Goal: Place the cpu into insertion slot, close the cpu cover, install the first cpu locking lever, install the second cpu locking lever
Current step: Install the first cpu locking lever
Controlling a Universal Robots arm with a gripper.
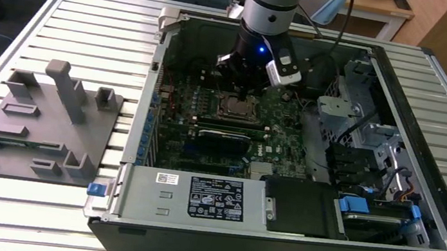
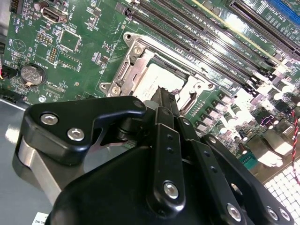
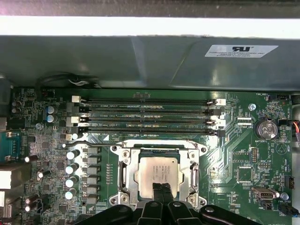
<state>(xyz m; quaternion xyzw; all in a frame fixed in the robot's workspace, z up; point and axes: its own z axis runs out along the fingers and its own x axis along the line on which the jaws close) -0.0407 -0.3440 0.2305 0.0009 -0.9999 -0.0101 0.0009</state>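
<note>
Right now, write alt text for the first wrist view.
A dull silver-grey square cpu lies within the window of a silvery metal cover frame, with the shut black tool over its edge. Four long black memory slots cross the green circuit board beyond.

The cpu (image 3: 157, 171) was dull silver-grey, the cpu cover (image 3: 131, 161) silvery, the circuit board (image 3: 234, 154) green, the gripper (image 3: 161, 191) black with silver screws, the table (image 1: 21, 216) ribbed in pale grey
</note>
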